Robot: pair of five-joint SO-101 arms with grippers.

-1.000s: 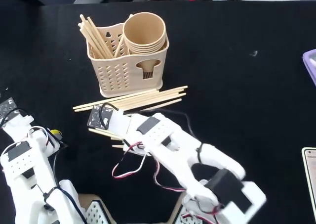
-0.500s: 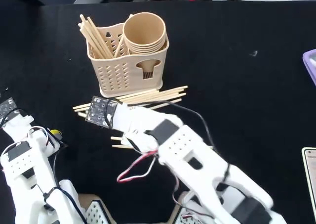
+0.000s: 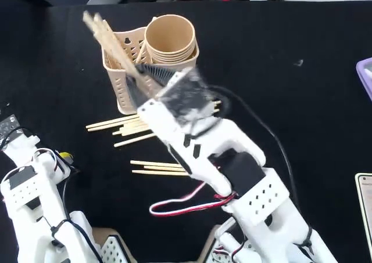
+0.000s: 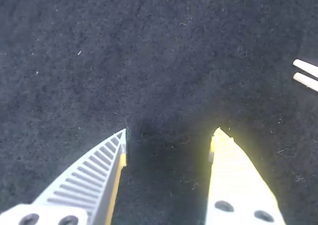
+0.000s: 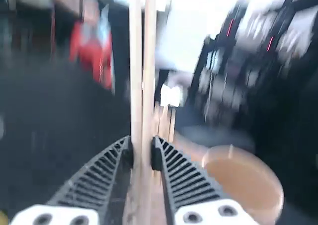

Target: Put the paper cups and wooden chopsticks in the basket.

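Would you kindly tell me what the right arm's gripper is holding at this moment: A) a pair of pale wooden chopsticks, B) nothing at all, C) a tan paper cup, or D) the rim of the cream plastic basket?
A: in the right wrist view, the right gripper is shut on a pair of pale wooden chopsticks that stick out well past its tips.

The right arm (image 3: 197,141) is covering the front of the basket (image 3: 122,86) and the middle of the loose chopsticks (image 3: 110,123); its gripper (image 3: 139,74) is showing as a smear, and the held chopsticks (image 3: 107,35) are blurring toward their tips; in the right wrist view they are running off the edge, the cup (image 5: 242,178) and the room behind smearing; a purple thing (image 3: 365,77) and a card (image 3: 365,199) are being cut by the high view's right edge; two stick ends (image 4: 307,68) are being cut off in the left wrist view.
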